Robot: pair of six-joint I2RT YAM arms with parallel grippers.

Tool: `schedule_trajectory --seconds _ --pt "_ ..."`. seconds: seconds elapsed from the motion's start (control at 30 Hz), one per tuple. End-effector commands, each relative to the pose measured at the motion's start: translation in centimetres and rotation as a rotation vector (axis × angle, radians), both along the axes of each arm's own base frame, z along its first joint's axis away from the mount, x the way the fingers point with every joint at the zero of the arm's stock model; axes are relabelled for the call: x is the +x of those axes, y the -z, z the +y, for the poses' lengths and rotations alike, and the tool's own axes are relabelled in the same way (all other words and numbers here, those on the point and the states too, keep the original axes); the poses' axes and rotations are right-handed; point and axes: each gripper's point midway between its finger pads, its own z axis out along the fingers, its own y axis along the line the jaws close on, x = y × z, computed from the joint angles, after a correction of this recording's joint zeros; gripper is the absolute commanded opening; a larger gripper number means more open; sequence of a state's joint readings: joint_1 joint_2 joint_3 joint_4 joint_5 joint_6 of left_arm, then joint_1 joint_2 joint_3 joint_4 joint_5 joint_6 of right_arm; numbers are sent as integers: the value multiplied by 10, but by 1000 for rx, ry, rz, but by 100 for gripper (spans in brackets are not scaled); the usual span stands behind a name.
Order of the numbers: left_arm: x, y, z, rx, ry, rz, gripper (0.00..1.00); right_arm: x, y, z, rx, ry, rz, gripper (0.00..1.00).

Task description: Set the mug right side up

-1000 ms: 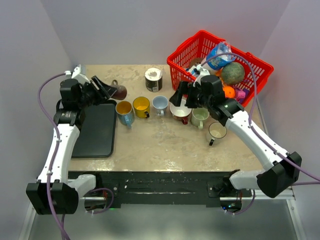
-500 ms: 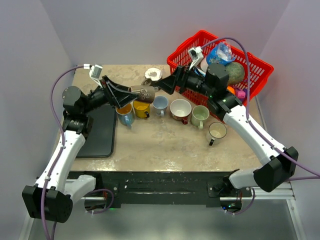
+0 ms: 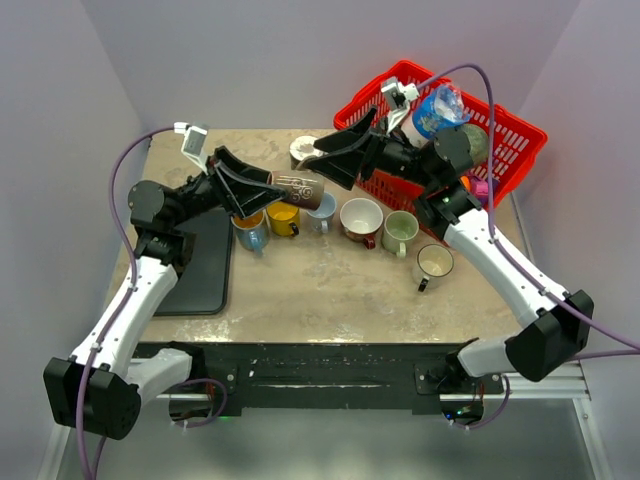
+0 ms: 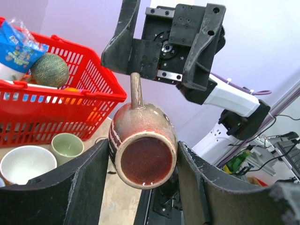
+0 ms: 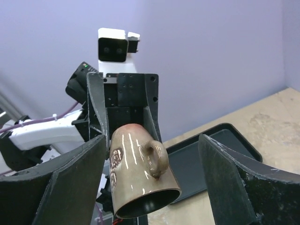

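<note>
**A:** Top external view first: where's the mug (image 3: 298,190)?

**B:** It's in the air above the row of cups (image 3: 362,220), toward the far edge of the table (image 3: 330,290). It lies sideways, clamped at its base end by the left gripper (image 3: 268,186).

**A:** And the right gripper (image 3: 320,165)?

**B:** Spread wide, jaws either side of the handle, touching nothing.

**A:** How will it handle?

**B:** Glazed ceramic, I'd judge: rigid, weighty, slick, breakable. Grip across the body, not the handle.

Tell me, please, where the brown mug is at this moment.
In the top view the brown mug lies sideways in the air, clamped in the left gripper, above the yellow mug, left of the red basket.
</note>
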State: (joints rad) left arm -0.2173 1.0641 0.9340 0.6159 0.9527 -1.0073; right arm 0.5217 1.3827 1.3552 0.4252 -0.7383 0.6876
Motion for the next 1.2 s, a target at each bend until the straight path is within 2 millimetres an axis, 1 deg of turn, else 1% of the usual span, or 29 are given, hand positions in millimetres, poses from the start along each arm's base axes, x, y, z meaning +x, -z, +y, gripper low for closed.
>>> schedule_trajectory --seconds 0.0,0.07,0.13,0.23,0.27,0.37,0.4,0.47,0.53,0.6,0.63,0.67,0.73,0.77,0.8,0.83,0.87,0.9,0.93,0.97,1.0,1.03,1.07,1.1,1.13,1.17 --pt "-6 -25 2 -81 -18 -70 0 -13 -7 4 30 -88 -62 81" --pt "-6 -25 1 -85 -13 -71 0 -12 -2 5 27 -93 -59 80" --pt "-5 -24 -1 -87 -2 -69 0 -11 -1 6 34 -95 -59 79" --pt "-3 -22 -3 -86 4 -64 0 -7 0 9 35 -102 -49 72" --pt "-2 -21 -3 -87 -2 -65 0 -6 -1 10 37 -106 -49 64" --pt "2 -18 -3 -85 -4 -60 0 -3 3 13 28 -115 -36 48" --pt "2 -18 -4 -85 -4 -60 0 -4 3 13 27 -118 -34 38" --pt "4 -18 -3 -88 -11 -61 0 -4 4 14 23 -122 -32 33" --pt "7 -17 -3 -88 -18 -58 0 -2 9 16 6 -124 -13 26" --pt "12 -14 -3 -80 -33 -50 0 -3 11 15 -5 -125 -15 16" --pt "14 -12 -4 -75 -36 -40 0 -2 12 15 -9 -119 -16 2" --pt "15 -12 -4 -73 -42 -42 0 -2 13 14 -14 -117 -16 0" --pt "21 -5 -4 -57 -53 -12 0 -2 15 14 -26 -110 -20 0" --pt "25 -5 -4 -46 -72 -22 10 -1 16 14 -30 -107 -26 0" --pt "28 -3 -3 -33 -87 -13 14 -1 17 14 -35 -105 -23 0" --pt "34 4 -3 -11 -106 26 27 -1 17 14 -37 -102 -26 0" --pt "40 1 -1 4 -142 4 36 0 17 14 -41 -96 -33 0" --pt "45 3 1 21 -169 12 45 0 19 14 -50 -94 -24 0" --pt "49 12 2 51 -191 60 62 2 19 14 -56 -88 -25 0" --pt "56 8 6 73 -243 24 71 4 20 13 -66 -74 -40 0" --pt "61 8 10 95 -286 27 78 7 29 14 -97 -64 -14 0" --pt "69 26 16 153 -336 112 87 10 27 13 -113 -44 -23 0" --pt "82 15 29 185 -455 71 89 18 46 11 -184 -5 4 0" --pt "88 15 38 212 -519 80 93 25 55 10 -227 29 22 0" --pt "97 24 57 266 -638 156 99 29 58 9 -268 55 24 0" --pt "100 27 67 303 -690 155 99 32 85 3 -373 79 60 0"
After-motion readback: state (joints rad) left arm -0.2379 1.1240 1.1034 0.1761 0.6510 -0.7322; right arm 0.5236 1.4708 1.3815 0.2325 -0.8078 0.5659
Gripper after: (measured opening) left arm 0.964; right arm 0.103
